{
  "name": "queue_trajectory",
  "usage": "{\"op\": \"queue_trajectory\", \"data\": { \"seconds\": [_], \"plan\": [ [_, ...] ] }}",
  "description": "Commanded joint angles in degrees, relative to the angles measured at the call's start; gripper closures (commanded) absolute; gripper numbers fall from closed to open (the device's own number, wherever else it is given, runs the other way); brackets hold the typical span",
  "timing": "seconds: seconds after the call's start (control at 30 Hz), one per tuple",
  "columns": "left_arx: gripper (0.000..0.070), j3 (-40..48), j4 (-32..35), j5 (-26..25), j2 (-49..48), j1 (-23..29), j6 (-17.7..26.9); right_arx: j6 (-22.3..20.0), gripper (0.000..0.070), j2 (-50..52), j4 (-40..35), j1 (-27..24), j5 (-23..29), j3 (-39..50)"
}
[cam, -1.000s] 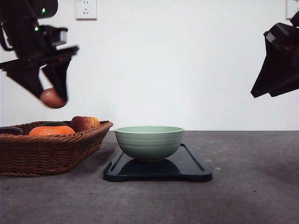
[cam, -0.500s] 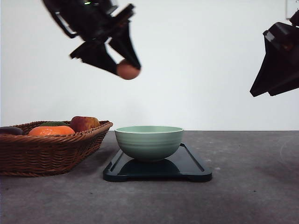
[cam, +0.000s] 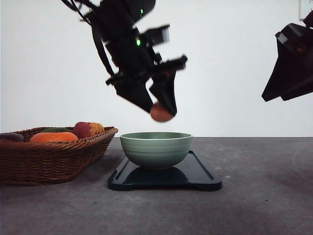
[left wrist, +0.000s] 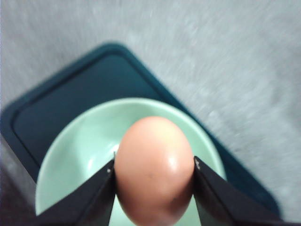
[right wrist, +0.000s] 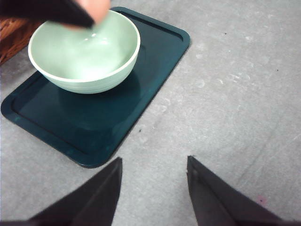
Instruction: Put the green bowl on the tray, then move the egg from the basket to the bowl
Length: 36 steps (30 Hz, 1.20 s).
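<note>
The green bowl (cam: 156,149) stands upright on the left part of the dark tray (cam: 200,174). My left gripper (cam: 160,109) hangs just above the bowl's rim, shut on the reddish-brown egg (cam: 161,112). From the left wrist, the egg (left wrist: 154,169) sits pinched between both fingers with the bowl (left wrist: 82,155) and tray (left wrist: 56,108) right underneath. My right gripper (cam: 288,81) is held high at the far right, and the right wrist view shows it (right wrist: 153,188) open with nothing between its fingers, looking down at the bowl (right wrist: 84,52) and tray (right wrist: 117,113). The wicker basket (cam: 49,156) stands left of the tray.
In the basket lie an orange fruit (cam: 53,137), a red-yellow apple (cam: 89,129) and a dark item (cam: 10,137) at the left edge. Grey tabletop (cam: 264,196) stretches to the right of the tray and in front of it. A white wall is behind.
My left arm has carried the egg from above the basket rightward, then down to just over the bowl. The right arm has stayed still.
</note>
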State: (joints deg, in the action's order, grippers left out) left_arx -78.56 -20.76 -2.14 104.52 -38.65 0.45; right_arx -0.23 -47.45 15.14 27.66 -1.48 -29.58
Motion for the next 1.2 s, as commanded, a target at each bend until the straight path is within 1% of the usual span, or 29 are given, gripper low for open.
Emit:
{"op": "queue_trajectory", "data": {
  "seconds": [0.0,0.43,0.9,1.17],
  "plan": [
    [0.0478,-1.2,0.5,0.5,2.4,-0.4,0.3,-0.5,0.0426,-0.4,-0.5,0.2,0.0,-0.3],
    [0.0477,-1.2,-0.6,0.9,7.4,0.5,0.2,-0.5,0.0426,-0.4,-0.5,0.2,0.0,-0.3],
    [0.0476,-1.2,-0.5,0.9,7.6,0.9,0.2,-0.5,0.0426,-0.4,-0.6,0.2,0.0,-0.3],
    [0.0474,-1.2,1.0,0.9,7.7,1.0,0.0,-0.4,0.0426,-0.4,-0.6,0.2,0.0,-0.3]
  ]
}}
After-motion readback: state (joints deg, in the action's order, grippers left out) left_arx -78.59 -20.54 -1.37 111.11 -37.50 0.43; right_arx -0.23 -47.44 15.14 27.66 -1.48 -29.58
